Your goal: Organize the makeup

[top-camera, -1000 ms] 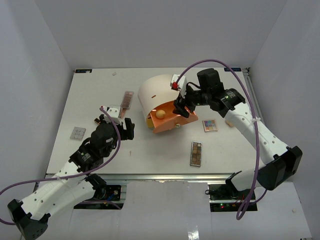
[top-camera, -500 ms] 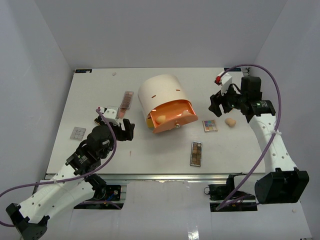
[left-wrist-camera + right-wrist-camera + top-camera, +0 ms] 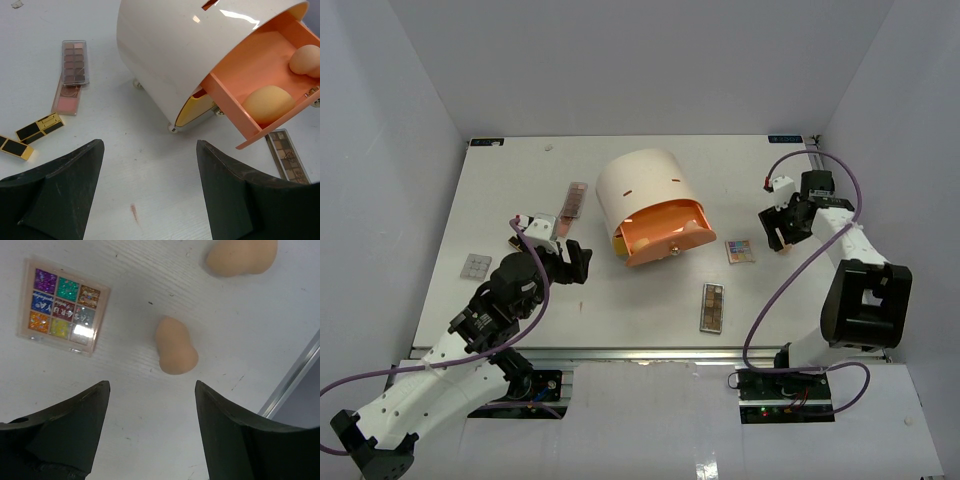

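Two sponges (image 3: 270, 102) in the orange drawer (image 3: 260, 55).
Both empty and open: left end effector (image 3: 147, 145) faces it, right end effector (image 3: 151, 384) hangs over a loose sponge (image 3: 175, 346) on the table (image 3: 125, 370).

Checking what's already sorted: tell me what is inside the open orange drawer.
A beige sponge and a second sponge lie in the orange drawer. Its back is under the cream cylinder, so anything there is hidden.
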